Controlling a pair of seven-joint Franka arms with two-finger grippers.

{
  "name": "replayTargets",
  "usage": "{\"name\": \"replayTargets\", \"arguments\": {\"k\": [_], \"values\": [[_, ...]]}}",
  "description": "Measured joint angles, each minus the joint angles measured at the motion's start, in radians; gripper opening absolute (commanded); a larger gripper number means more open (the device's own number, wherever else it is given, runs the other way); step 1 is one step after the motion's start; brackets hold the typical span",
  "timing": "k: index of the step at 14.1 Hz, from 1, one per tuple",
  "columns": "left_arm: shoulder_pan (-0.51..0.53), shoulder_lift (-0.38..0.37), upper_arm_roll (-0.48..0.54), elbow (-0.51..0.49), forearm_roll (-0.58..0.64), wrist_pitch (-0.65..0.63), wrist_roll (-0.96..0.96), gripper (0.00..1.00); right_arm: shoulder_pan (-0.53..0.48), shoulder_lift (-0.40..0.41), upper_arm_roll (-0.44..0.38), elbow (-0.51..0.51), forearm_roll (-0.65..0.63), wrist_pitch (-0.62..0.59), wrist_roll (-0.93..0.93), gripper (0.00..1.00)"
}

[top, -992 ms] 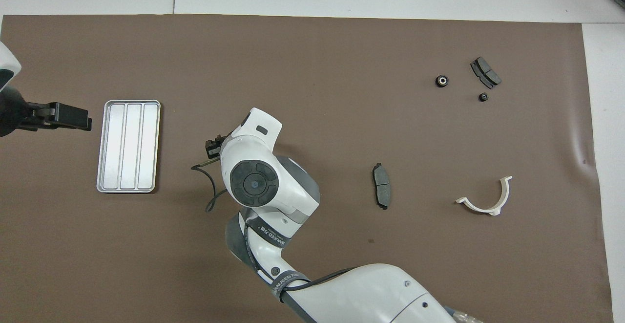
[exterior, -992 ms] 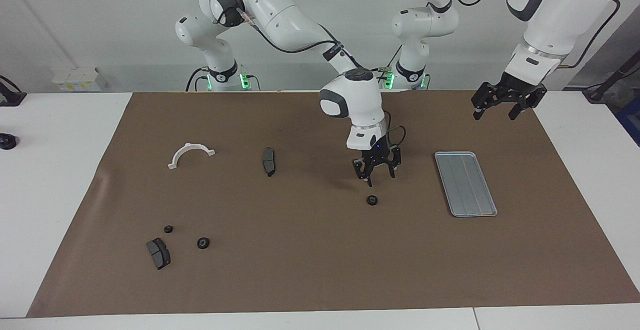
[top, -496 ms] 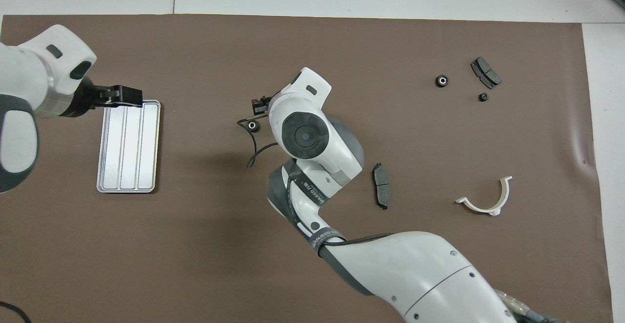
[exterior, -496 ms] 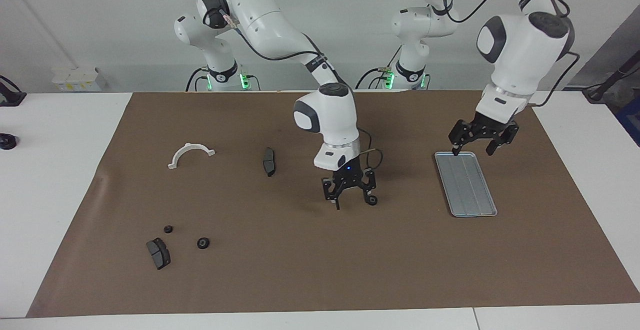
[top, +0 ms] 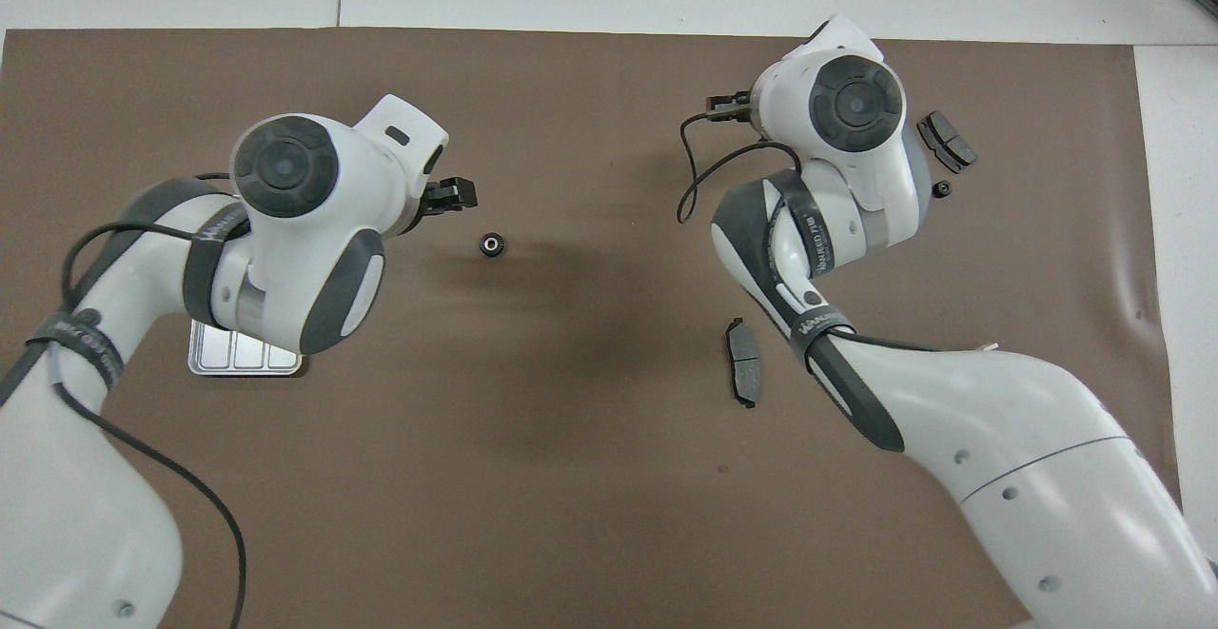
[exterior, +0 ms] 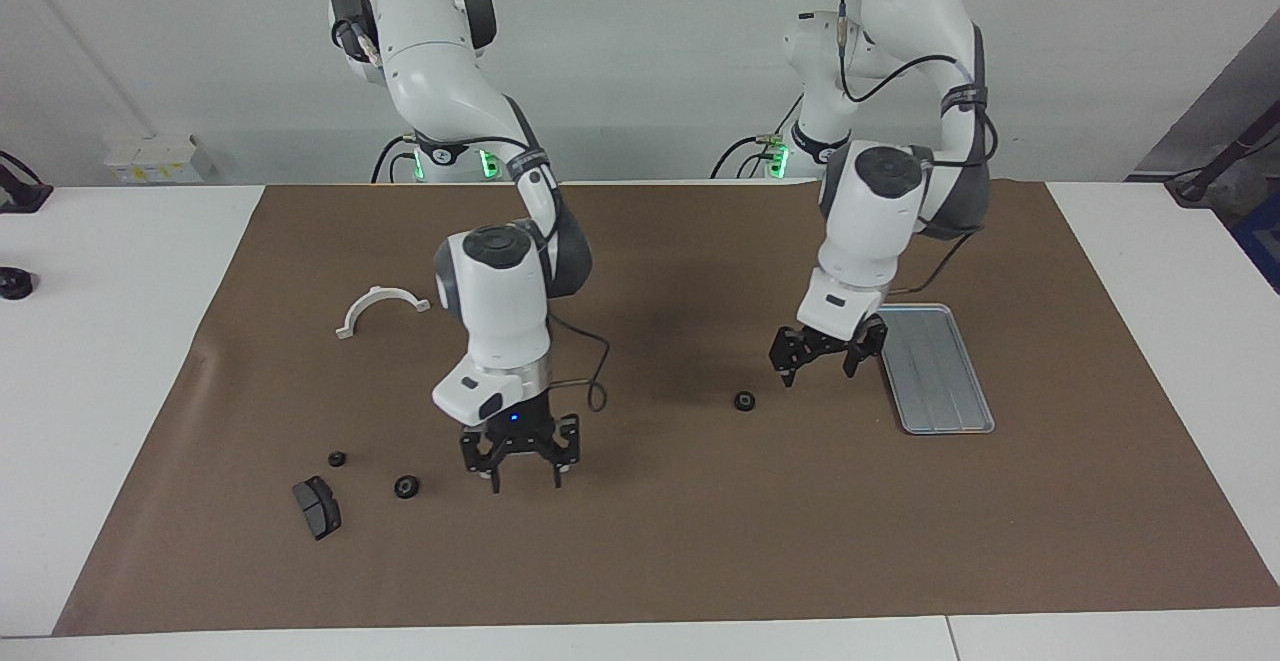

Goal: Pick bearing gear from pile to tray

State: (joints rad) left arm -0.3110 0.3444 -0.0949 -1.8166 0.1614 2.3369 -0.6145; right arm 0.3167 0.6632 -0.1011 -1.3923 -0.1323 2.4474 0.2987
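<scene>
Three small black bearing gears lie on the brown mat. One gear (exterior: 743, 401) (top: 490, 245) lies alone at mid-table. The other two gears (exterior: 406, 487) (exterior: 337, 459) lie in the pile's scatter by a dark brake pad (exterior: 316, 507). My right gripper (exterior: 527, 481) hangs open and empty low over the mat, just beside the larger scattered gear. My left gripper (exterior: 818, 374) (top: 457, 193) is open and empty, low over the mat between the lone gear and the silver tray (exterior: 935, 366). In the overhead view my left arm covers most of the tray (top: 245, 360).
A white half-ring bracket (exterior: 380, 306) lies nearer the robots at the right arm's end. A second brake pad (top: 744, 374) lies mid-mat, hidden by the right arm in the facing view. White tabletop (exterior: 120, 341) borders the mat.
My right gripper left the spot over the lone gear and swung to the scattered gears at its own end. My left gripper came down from the tray's end to beside the lone gear.
</scene>
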Motion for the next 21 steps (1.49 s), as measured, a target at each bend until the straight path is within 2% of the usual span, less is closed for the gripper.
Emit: {"name": "replayTargets", "arguments": {"k": [2,3,6,8,14,15,16,21], "values": [[-0.048,0.07,0.0,0.006,0.043,0.048,-0.101,1.0,-0.076,0.001,0.003,0.0,0.0,-0.009,-0.039,0.81],[-0.06,0.095,0.0,0.01,0.048,0.065,-0.122,0.95,-0.11,0.001,0.008,0.0,0.0,-0.014,-0.057,0.8],[-0.07,0.118,0.001,0.017,0.05,0.076,-0.192,0.74,-0.17,0.004,0.019,-0.004,0.015,-0.017,-0.073,0.74],[-0.085,0.118,0.0,0.014,0.051,0.076,-0.221,0.61,-0.179,0.009,0.025,-0.009,0.068,-0.022,-0.073,0.72],[-0.091,0.118,0.01,-0.015,0.052,0.099,-0.231,0.59,-0.179,0.019,0.03,-0.078,0.089,-0.05,-0.074,0.69],[-0.09,0.118,0.01,-0.021,0.052,0.106,-0.231,0.43,-0.179,0.019,0.029,-0.089,0.089,-0.051,-0.08,0.69],[-0.09,0.118,0.01,-0.021,0.052,0.109,-0.231,0.0,-0.18,0.019,0.027,-0.096,0.089,-0.055,-0.096,0.69],[-0.089,0.114,0.012,-0.02,0.052,0.111,-0.231,0.0,-0.184,0.012,0.024,-0.1,0.089,-0.12,-0.113,0.57]]}}
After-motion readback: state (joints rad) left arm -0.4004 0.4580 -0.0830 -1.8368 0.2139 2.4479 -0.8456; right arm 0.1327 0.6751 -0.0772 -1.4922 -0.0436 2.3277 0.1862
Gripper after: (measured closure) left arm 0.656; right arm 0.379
